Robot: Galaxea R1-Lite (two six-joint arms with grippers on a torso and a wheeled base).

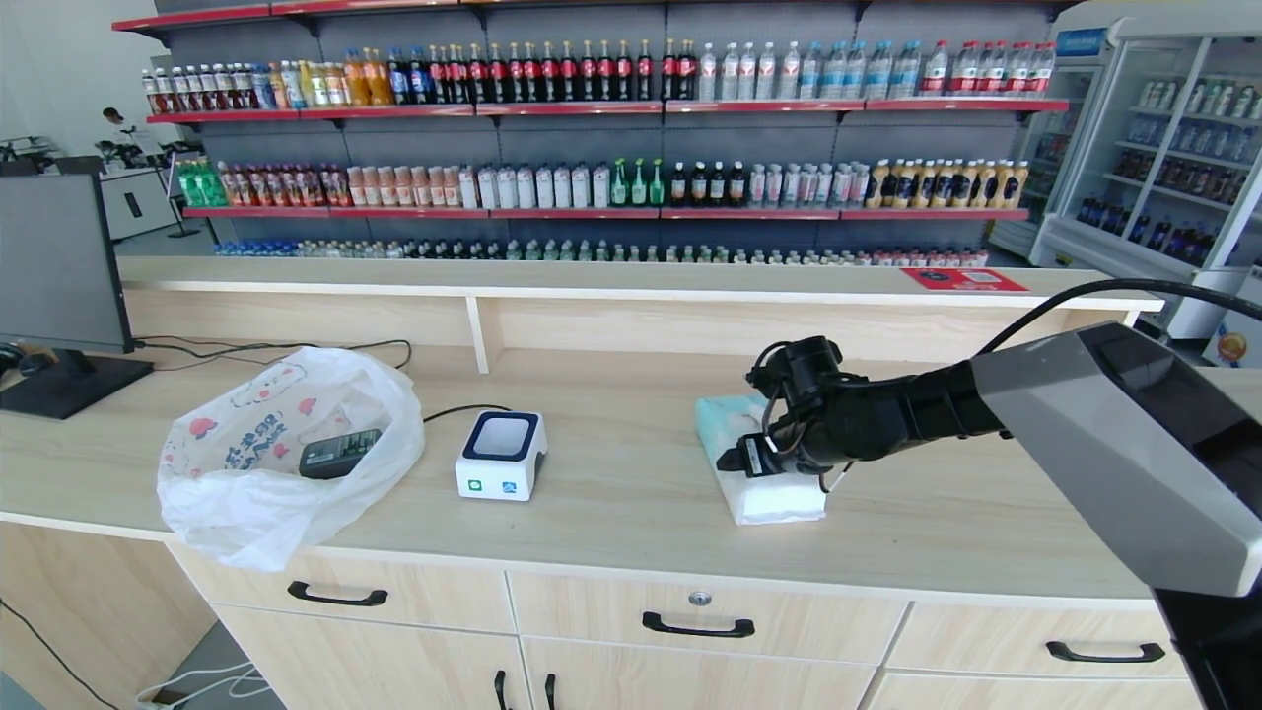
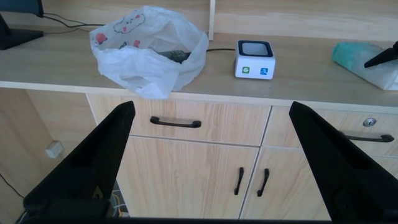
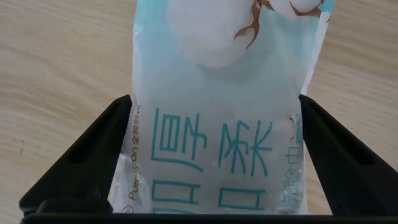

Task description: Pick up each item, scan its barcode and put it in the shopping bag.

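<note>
A pale teal and white tissue pack (image 1: 767, 501) (image 3: 217, 93) lies flat on the wooden counter (image 1: 611, 493), right of centre. My right gripper (image 1: 754, 456) (image 3: 216, 102) is down over it, open, with one finger on either side of the pack. The white barcode scanner (image 1: 501, 456) (image 2: 255, 59) stands mid-counter. Left of it the white shopping bag (image 1: 246, 483) (image 2: 146, 62) lies open with a dark flat item (image 1: 338, 452) inside. My left gripper (image 2: 211, 109) hangs open and empty above counter height, facing the drawers (image 2: 177, 124).
A monitor (image 1: 59, 286) on its stand sits at the counter's far left, with cables (image 1: 276, 347) trailing behind the bag. A raised ledge (image 1: 631, 281) runs along the back of the counter. Behind it are shelves of bottles (image 1: 592, 128).
</note>
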